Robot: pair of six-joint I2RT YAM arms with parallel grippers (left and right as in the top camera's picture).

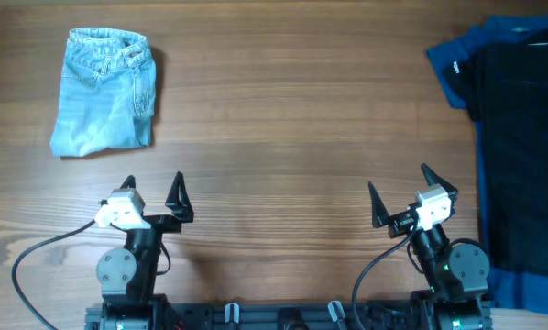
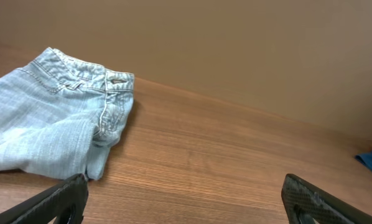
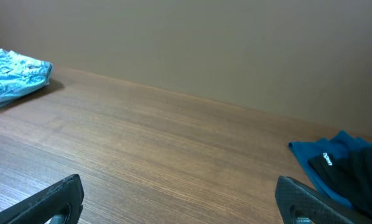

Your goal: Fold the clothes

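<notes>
Fingers (image 2: pixel 55 202) spread wide, holding nothing, on my left gripper (image 1: pixel 153 186) and right gripper (image 1: pixel 399 183), both near the table's (image 1: pixel 283 137) front edge. The shorts (image 1: pixel 104 92) lie doubled over at far left, well apart from me. They look nearly folded; any last fold calls for reaching my left arm forward.

Black arms (image 1: pixel 132 266), white wrists (image 1: pixel 120 211), pointed black tools (image 1: pixel 153 180)

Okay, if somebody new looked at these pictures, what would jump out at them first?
Probably the pale denim shorts, alone at the far left of the wooden table. Next, the big black garment along the right edge, with a royal-blue garment peeking out from under it at the far right corner. The left claw and right claw sit near the front edge, open and empty.
</notes>
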